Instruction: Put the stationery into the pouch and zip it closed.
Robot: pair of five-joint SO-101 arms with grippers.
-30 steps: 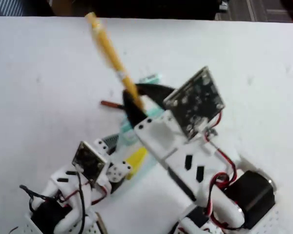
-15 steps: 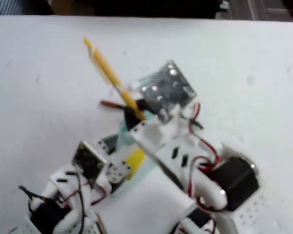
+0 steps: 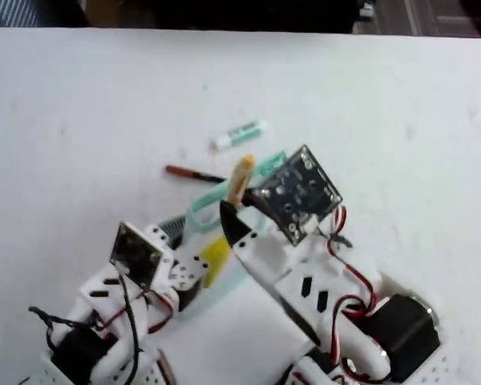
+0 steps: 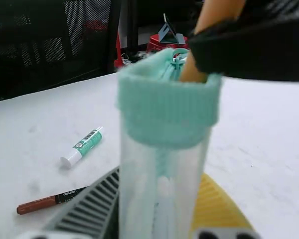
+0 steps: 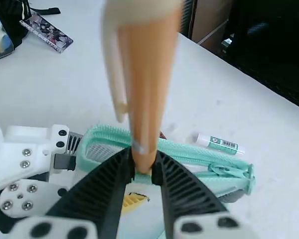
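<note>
Three pieces of stationery are out, and as far as we can judge none is yet fully inside. Farthest left in the high view, the brown pen (image 3: 186,171) lies flat on the table (image 3: 401,96), one end near the pouch's rim; whether they touch we cannot tell. Just beside it, the left gripper (image 3: 194,243) is closed on the pouch (image 4: 159,112). Its grey jaw on one side and its yellow jaw on the other pinch the clear wall, so the mint zip rim stands up with its mouth open. Next along, the white-and-green tube (image 3: 239,135) rests on the table beyond the pouch, not touching it. Then comes the yellow pen (image 3: 240,176), held steeply over the pouch mouth, with the right gripper (image 5: 142,168) clamping its black jaws tight on the lower barrel. In the left wrist view the pen's lower end dips behind the mint rim (how deep we cannot tell, since the rim hides the tip).

We take the step in hand to be the first insertion: the yellow pen going into the held-open pouch. In our judgement the next move calls for lowering the pen along the pouch's length, so that it slides in rather than jams against the wall. The right gripper should let go only once most of the barrel is inside, while the left gripper holds the rim steady. The brown pen and the tube are left to fetch, and the zip is not yet closed.
</note>
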